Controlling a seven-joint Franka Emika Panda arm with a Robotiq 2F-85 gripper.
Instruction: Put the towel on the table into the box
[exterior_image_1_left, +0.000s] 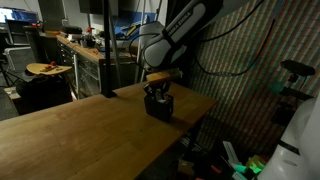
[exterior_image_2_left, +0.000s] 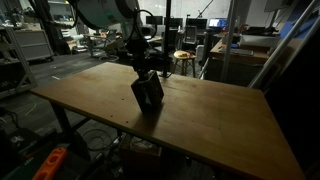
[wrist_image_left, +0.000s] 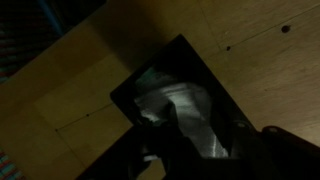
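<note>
**Towel down in the box: release low, lift straight**

Wide wooden table (exterior_image_1_left: 70, 130), shown in both exterior views (exterior_image_2_left: 225, 120), bare across most of its top. Toward its far right in an exterior view, the Panda arm (exterior_image_1_left: 185, 30) bent downward, ending right above a small dark box (exterior_image_1_left: 158, 106). Same box in an exterior view (exterior_image_2_left: 147, 93), tilted, left of the table's middle and well in from every edge, with the gripper (exterior_image_2_left: 146, 68) at its mouth.

Judged as the closing step: towel at or inside the box, gripper now opening. To do it well:
- Press the cloth below the rim before letting go, to avoid a fold left hanging over a wall.
- Open wide, then rise straight up, never sideways. Tall, narrow, light-looking box, likely to tip or slide under any drag from a finger.
- Check for cloth snagged on a fingertip before rising.

Contents, from the wrist view: open-topped box (wrist_image_left: 140, 80) with black walls, set cornerwise in the frame. Inside, one pale crumpled towel (wrist_image_left: 180, 108), filling much of the space. Nothing else made out in there, and no cloth visible on the wood around it.

Gripper opening: impossible to tell. Only dark shapes along the near edge of the wrist view, too murky to show the gap between the fingers or any pinched cloth.
</note>
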